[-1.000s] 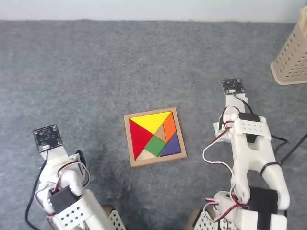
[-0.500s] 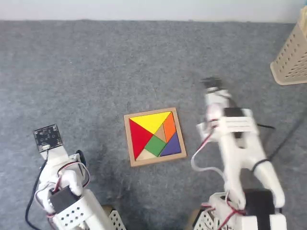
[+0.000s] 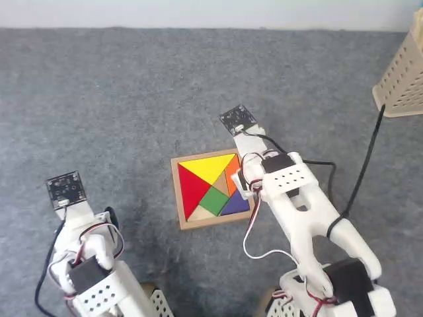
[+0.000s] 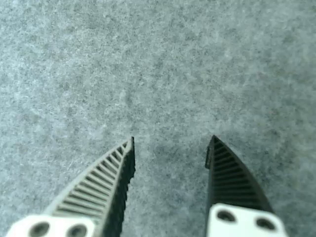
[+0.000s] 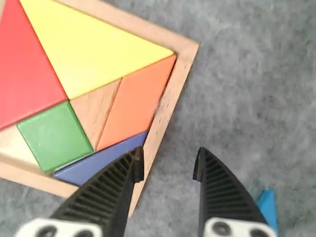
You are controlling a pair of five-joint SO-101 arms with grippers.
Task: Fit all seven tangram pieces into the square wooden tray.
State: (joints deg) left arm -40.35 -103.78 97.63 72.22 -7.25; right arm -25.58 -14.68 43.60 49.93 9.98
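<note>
The square wooden tray [image 3: 182,222] lies mid-table, holding yellow [image 3: 208,166], red [image 3: 192,188], green [image 3: 213,200], orange [image 3: 233,177] and purple [image 3: 236,200] pieces plus one pale wood triangle, with one triangular slot empty. My right arm [image 3: 281,177] hangs over the tray's right edge. In the right wrist view my right gripper [image 5: 169,160] is open, straddling the tray rim [image 5: 173,98] beside the orange piece [image 5: 133,103] and the purple one [image 5: 98,160]. A small blue piece [image 5: 266,203] peeks out on the carpet behind one finger. My left gripper [image 4: 172,143] is open over bare carpet.
Grey carpet covers the table. A beige slotted basket [image 3: 403,72] stands at the far right edge. My left arm [image 3: 82,257] sits at the front left, well away from the tray.
My right arm has swung left, from right of the tray to over its right edge. The left arm and the tray have not moved.
</note>
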